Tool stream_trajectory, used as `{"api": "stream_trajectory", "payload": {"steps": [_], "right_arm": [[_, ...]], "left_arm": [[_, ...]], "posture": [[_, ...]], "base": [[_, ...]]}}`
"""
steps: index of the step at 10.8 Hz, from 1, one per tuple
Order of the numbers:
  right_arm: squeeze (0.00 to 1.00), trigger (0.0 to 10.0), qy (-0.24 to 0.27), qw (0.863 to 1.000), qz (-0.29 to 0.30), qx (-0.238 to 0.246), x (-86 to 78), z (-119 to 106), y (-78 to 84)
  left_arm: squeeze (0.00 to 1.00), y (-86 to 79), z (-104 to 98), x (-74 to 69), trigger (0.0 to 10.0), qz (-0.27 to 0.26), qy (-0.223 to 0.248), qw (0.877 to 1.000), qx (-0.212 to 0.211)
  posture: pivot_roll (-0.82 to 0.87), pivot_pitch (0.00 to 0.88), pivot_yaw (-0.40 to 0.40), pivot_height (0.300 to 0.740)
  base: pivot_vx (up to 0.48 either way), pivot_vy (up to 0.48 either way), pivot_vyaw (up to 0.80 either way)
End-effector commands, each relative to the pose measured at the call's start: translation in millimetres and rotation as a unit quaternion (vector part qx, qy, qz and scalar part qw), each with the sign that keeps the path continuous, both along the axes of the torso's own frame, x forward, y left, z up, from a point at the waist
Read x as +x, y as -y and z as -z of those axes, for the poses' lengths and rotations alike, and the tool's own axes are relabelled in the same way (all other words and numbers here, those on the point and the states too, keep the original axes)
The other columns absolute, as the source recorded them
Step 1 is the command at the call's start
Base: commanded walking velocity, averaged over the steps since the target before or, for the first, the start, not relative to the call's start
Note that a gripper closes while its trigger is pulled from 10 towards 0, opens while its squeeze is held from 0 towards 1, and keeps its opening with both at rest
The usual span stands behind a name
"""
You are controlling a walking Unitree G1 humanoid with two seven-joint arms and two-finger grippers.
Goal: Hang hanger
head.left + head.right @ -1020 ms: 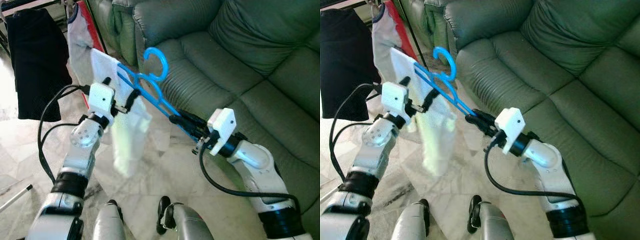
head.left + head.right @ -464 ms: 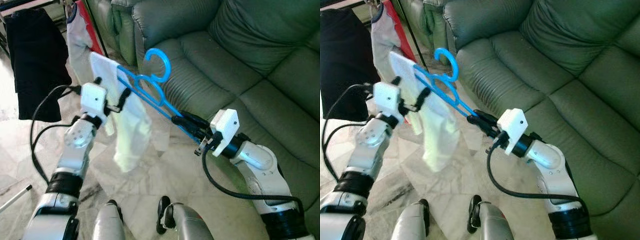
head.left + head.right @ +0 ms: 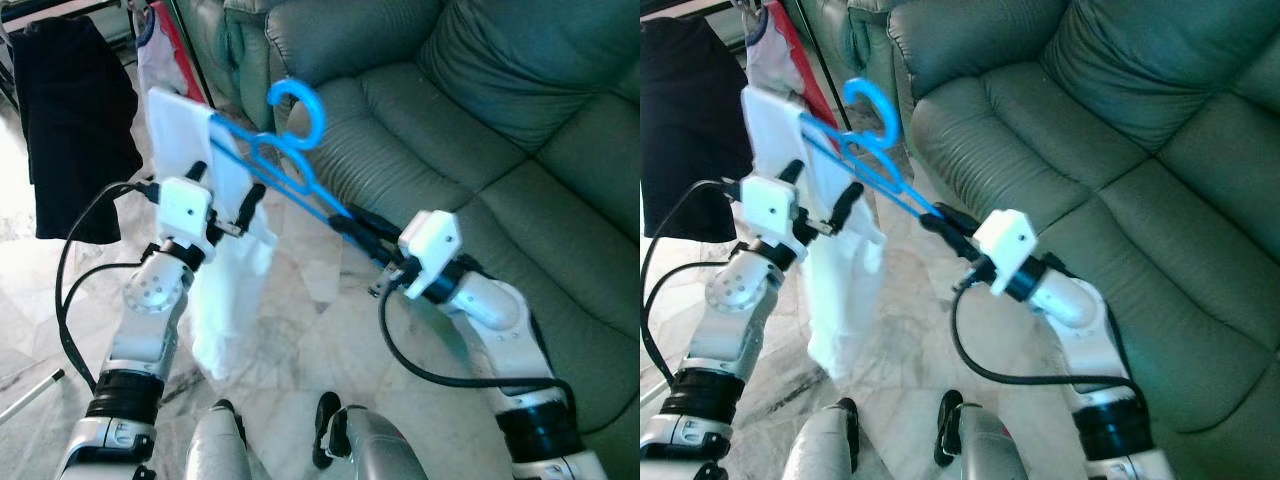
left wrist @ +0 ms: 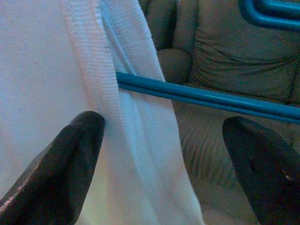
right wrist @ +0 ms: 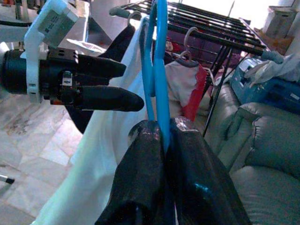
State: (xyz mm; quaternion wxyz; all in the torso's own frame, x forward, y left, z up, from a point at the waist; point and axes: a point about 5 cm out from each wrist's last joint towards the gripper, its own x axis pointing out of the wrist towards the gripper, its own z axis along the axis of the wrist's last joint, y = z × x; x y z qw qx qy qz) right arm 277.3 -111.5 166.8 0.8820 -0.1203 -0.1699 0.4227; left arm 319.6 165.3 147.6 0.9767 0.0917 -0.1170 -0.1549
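Hanging white garment (image 3: 222, 250) on blue hanger (image 3: 290, 170), end in right hand (image 3: 352, 222).

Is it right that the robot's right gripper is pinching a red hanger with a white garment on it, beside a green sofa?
Not quite: the hanger is blue, not red, as the left eye view shows. The right gripper does pinch its end, a white garment hangs on it, and the green sofa is beside it.

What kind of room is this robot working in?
Likely a home living room that doubles as a laundry-drying spot: a green sofa, a marble-look floor, and a drying rack hung with clothes.
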Motion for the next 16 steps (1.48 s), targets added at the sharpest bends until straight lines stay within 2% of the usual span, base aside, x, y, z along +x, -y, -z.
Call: {"api": "stream_trajectory", "payload": {"steps": [1, 2, 3, 5, 7, 11, 12, 13, 14, 16], "right_arm": [[0.0, 10.0, 0.045, 0.999, -0.008, 0.018, 0.0, -16, -2.5], [0.0, 10.0, 0.046, 0.999, -0.011, 0.015, -0.2, -17, 0.2], [0.0, 10.0, 0.049, 0.999, -0.012, 0.013, -0.3, -16, 1.1], [0.0, 10.0, 0.051, 0.999, -0.014, 0.012, -1.0, -17, 2.8], [0.0, 10.0, 0.046, 0.998, -0.033, 0.011, -4.7, -18, -1.4], [0.0, 10.0, 0.028, 0.998, -0.057, 0.002, -11.1, -15, -0.3], [0.0, 10.0, 0.027, 0.998, -0.06, -0.002, -13.2, -15, 0.9], [0.0, 10.0, 0.027, 0.998, -0.057, -0.003, -13.3, -15, 3.8], [0.0, 10.0, 0.025, 0.998, -0.051, -0.006, -13.9, -15, 8.4], [0.0, 10.0, 0.022, 0.998, -0.051, -0.007, -14.9, -14, 8.3]], "left_arm": [[0.49, -5.8, -1, -1.9, 10.0, -0.014, 0.001, 1.0, 0.012], [0.0, -10.7, -3, -0.4, 10.0, -0.021, 0.003, 1.0, 0.016], [0.0, -11.4, -4, -0.9, 10.0, -0.019, 0.002, 1.0, 0.022], [0.0, -15.1, -4, -1.8, 10.0, -0.01, -0.001, 0.998, 0.061], [0.0, -23.7, -6, 4.2, 10.0, -0.032, 0.001, 0.998, 0.056], [0.0, -23.1, -9, 13.7, 10.0, -0.04, 0.003, 0.999, 0.034], [0.0, -22.8, -7, 15.0, 4.5, -0.041, 0.001, 0.999, 0.034], [0.0, -23.1, -7, 15.5, 0.8, -0.042, 0.002, 0.998, 0.037], [0.0, -25.4, -7, 15.3, 0.0, -0.041, 0.006, 0.998, 0.048], [0.0, -30.5, -7, 14.4, 0.0, -0.041, 0.01, 0.997, 0.065]], "posture": [[0.02, 0.184, -0.089, 0.74], [0.01, 0.182, -0.09, 0.74], [0.01, 0.182, -0.091, 0.74], [0.01, 0.182, -0.087, 0.74], [0.01, 0.18, -0.09, 0.74], [-0.01, 0.178, -0.093, 0.74], [-0.02, 0.177, -0.092, 0.74], [-0.02, 0.177, -0.092, 0.74], [-0.02, 0.179, -0.092, 0.74], [-0.02, 0.181, -0.092, 0.74]], "base": [[0.0, 0.0, 0.0], [0.0, 0.0, 0.0], [0.0, 0.0, 0.0], [0.0, 0.0, 0.0], [0.0, 0.0, 0.0], [0.0, 0.0, 0.0], [0.0, 0.0, 0.0], [0.0, 0.0, 0.0], [0.0, 0.0, 0.0], [0.0, 0.0, 0.0]]}}
